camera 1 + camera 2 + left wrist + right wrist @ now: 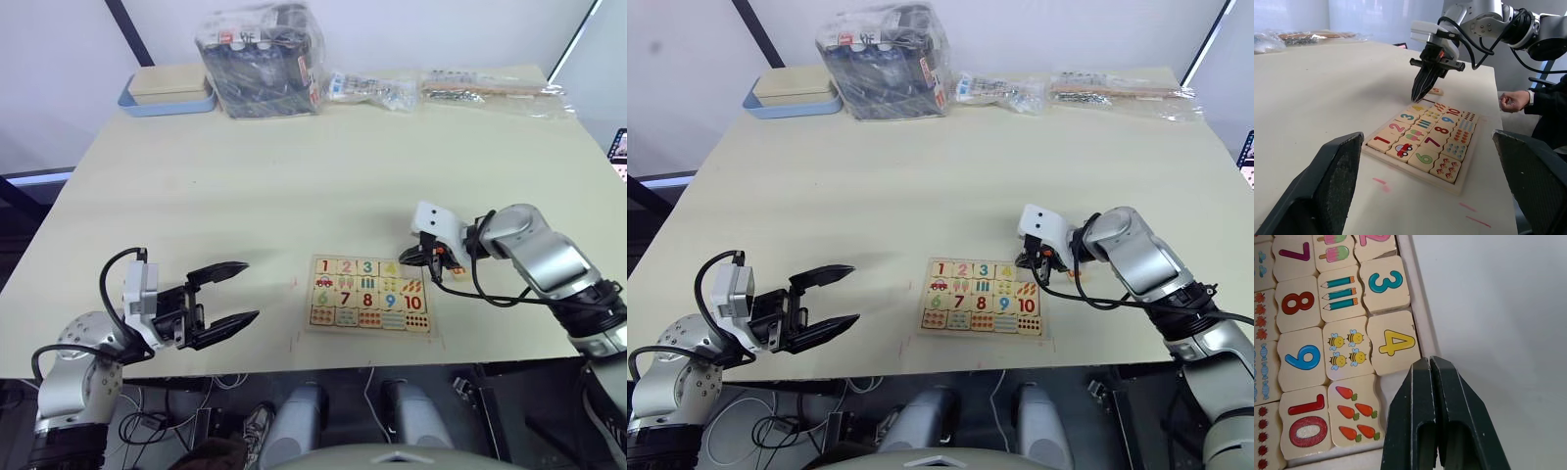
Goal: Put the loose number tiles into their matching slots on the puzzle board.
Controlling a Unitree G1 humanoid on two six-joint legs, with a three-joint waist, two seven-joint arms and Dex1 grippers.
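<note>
Right pincer (1429,363) closed, empty, tip-down over puzzle board (370,293) corner; left pincer (235,292) wide.

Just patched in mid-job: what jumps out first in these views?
The puzzle board near the table's front edge, tiles 1 to 4 seated and the fifth slot bare. The right gripper, fingers shut, hangs over that slot, a loose tile just beyond. The left gripper waits open, left of the board.

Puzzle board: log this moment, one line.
pale-wood puzzle board: numeral tiles 1-4 seated, fifth slot bare | loose square tile: on table beside board | right hand: shut, over that slot | left hand: open, apart
</note>
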